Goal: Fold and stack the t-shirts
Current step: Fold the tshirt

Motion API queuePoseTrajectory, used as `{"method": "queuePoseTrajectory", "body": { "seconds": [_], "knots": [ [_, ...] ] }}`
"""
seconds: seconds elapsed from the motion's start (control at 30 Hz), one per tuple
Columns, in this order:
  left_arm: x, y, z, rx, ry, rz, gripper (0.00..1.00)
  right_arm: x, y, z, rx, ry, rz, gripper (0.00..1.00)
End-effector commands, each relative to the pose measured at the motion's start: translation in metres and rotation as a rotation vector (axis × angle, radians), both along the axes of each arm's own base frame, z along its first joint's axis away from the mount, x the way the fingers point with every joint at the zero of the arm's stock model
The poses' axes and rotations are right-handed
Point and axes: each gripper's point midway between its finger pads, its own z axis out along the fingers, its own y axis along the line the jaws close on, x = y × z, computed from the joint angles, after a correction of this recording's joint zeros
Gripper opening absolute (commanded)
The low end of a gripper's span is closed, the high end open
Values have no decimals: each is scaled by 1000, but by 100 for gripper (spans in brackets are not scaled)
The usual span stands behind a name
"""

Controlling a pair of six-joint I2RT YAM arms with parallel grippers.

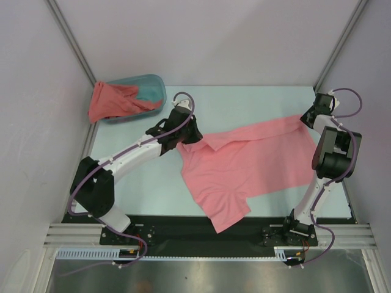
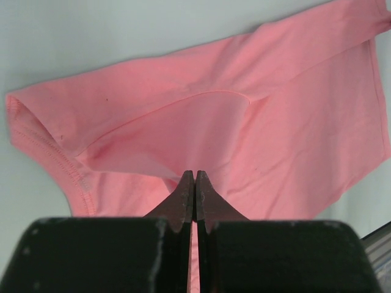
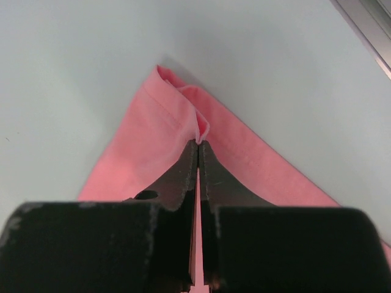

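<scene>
A light salmon-pink t-shirt [image 1: 244, 162] lies spread across the middle of the table, stretched between both arms. My left gripper [image 1: 186, 135] is shut on its left shoulder part; in the left wrist view [image 2: 195, 174] the jaws pinch the fabric [image 2: 244, 122] near a sleeve. My right gripper [image 1: 305, 117] is shut on the shirt's far right corner; the right wrist view [image 3: 198, 143] shows a fold of the hem [image 3: 177, 116] pinched at the tips. A darker coral-red t-shirt [image 1: 113, 101] hangs crumpled over the teal tub [image 1: 153, 91] at the back left.
Grey walls and metal posts close in the table on three sides. A black strip with both arm bases [image 1: 201, 235] runs along the near edge. The shirt's lower sleeve [image 1: 229, 213] reaches that strip.
</scene>
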Motion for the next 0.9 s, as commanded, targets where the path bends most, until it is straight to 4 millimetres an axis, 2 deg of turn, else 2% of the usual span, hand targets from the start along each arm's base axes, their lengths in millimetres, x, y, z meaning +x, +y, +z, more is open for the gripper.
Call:
{"method": "queuePoseTrajectory", "body": {
  "seconds": [0.0,0.23,0.47,0.87],
  "knots": [
    [-2,-1,15,-38,-37,-5,0,1,-10,30,-30,-64,-34,0],
    [-7,6,14,-30,-51,-3,0,-4,-16,23,-44,-39,-56,0],
    [-15,3,-1,-41,-17,-28,0,-7,-19,22,-52,-31,-75,0],
    [-19,1,-6,-46,-13,-57,0,-10,-21,18,-57,-13,-85,0]
  ]
}}
